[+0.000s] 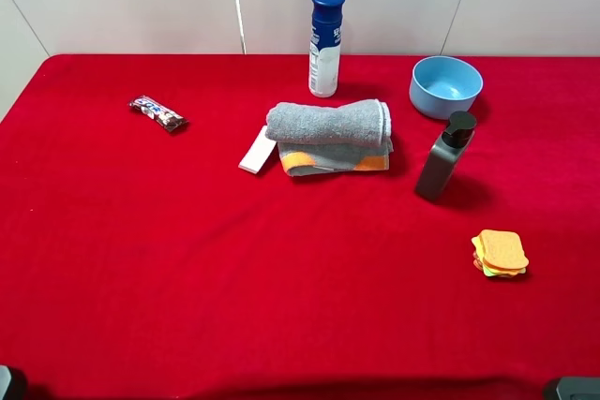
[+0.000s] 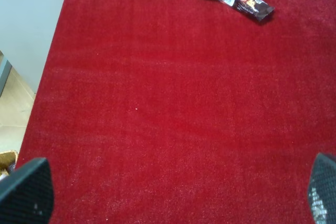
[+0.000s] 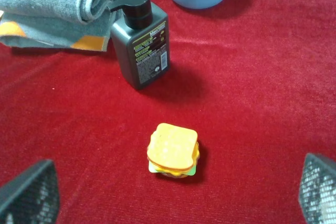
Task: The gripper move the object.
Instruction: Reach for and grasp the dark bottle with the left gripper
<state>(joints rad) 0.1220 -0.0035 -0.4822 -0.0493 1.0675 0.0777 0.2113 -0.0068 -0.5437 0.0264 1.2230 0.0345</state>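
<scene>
Right of towel (image 1: 328, 124), near bowl (image 1: 445, 86), bottle (image 1: 444, 158) stands upright, untouched. We judge step = pre-reach: R gripper (image 3: 170, 203) spread wide, empty, toy sandwich (image 3: 173, 149) between it & bottle; L gripper (image 2: 173, 198) also spread, empty. Next needs pass over toy, jaws around bottle body. Open cloth (image 1: 187, 259) toward front/left; edges well off.

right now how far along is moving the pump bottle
Nothing looks done: the bottle stands upright by the towel, with no gripper on it. Nothing is in hand: the right gripper is open and empty, short of the bottle, with the toy sandwich between them; the left gripper is open over bare cloth. Left: reach, grip and move it.
</scene>
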